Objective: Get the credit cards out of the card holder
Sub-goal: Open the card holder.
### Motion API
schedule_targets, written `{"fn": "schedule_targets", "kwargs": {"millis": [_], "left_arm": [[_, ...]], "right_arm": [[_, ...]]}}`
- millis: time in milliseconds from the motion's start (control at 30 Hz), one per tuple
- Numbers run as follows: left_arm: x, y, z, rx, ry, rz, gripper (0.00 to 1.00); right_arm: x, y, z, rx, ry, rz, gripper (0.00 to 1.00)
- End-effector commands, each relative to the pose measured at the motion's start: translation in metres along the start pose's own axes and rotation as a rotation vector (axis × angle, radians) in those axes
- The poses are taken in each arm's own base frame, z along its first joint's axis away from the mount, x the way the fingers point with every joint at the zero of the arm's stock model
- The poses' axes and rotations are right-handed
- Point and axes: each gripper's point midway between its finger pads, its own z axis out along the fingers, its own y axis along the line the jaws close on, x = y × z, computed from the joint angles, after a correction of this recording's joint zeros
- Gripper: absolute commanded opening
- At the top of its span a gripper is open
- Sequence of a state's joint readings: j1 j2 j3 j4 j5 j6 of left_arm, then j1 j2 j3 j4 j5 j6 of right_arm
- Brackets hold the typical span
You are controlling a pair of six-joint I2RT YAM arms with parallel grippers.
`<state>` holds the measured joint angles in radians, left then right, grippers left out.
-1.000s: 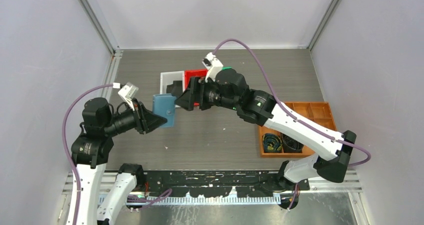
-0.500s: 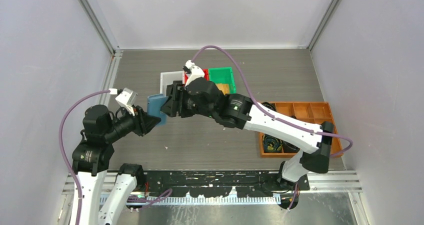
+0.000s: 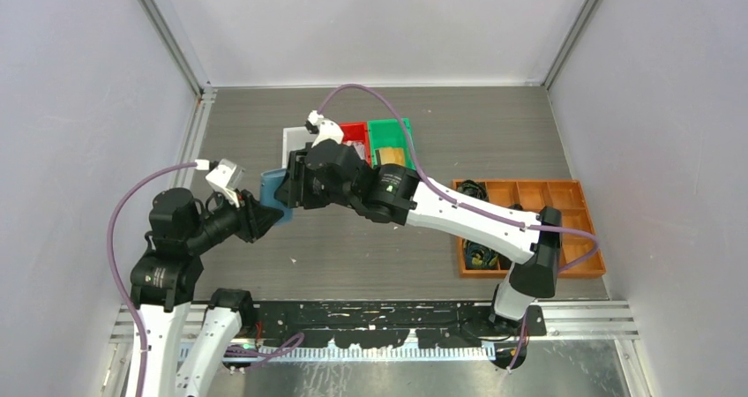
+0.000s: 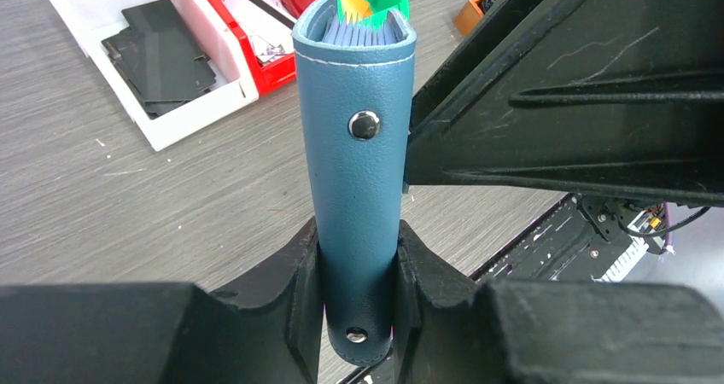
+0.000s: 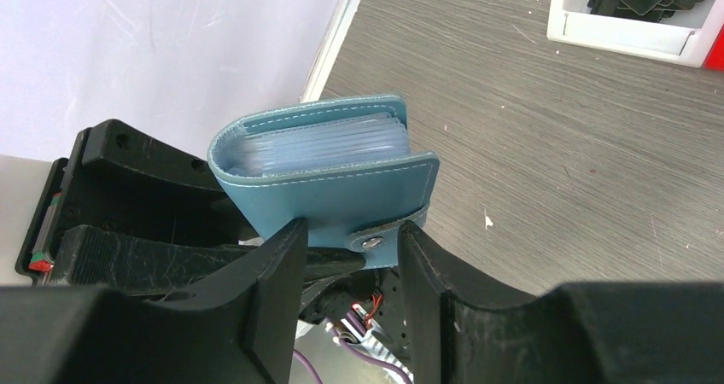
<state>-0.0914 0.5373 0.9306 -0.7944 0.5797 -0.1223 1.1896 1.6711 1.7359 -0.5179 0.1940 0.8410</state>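
Observation:
The blue card holder (image 3: 272,188) (image 4: 359,145) (image 5: 333,179) is held folded above the table, with my left gripper (image 3: 263,212) (image 4: 359,230) shut on its lower end. Its snap tab is fastened, and pale sleeve edges (image 5: 324,145) show at the open side. My right gripper (image 3: 289,185) (image 5: 348,230) is open, with one finger on each side of the snap tab and a gap still showing. Black credit cards (image 4: 162,55) lie in the white bin. A gold card (image 3: 392,156) lies in the green bin.
The white bin (image 3: 295,137), red bin (image 3: 357,131) and green bin (image 3: 394,130) stand in a row behind the grippers. An orange tray (image 3: 529,194) with coiled black cables (image 3: 481,249) sits at the right. Grey walls close in both sides.
My right arm has swung left to the card holder and its jaws have narrowed around the snap tab. My left gripper has drawn the holder slightly left and lower.

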Motion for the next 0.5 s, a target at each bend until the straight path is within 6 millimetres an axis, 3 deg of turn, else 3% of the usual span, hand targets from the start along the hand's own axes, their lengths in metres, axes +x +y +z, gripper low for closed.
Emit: {"fn": "schedule_targets", "kwargs": {"millis": [0,300,467], "left_arm": [[-0.027,-0.011,-0.006,0.041,-0.119,0.089,0.0],[-0.04,-0.015,-0.011,0.033,-0.168,0.067,0.0],[-0.045,-0.025,-0.016,0.068,-0.183,0.033,0.0]], "right_arm": [[-0.014,0.007,-0.001,0.001,-0.056,0.015,0.47],[0.008,-0.008,0.007,0.025,0.007,0.042,0.46],[0.007,-0.007,0.006,0.018,0.012,0.056,0.45]]}}
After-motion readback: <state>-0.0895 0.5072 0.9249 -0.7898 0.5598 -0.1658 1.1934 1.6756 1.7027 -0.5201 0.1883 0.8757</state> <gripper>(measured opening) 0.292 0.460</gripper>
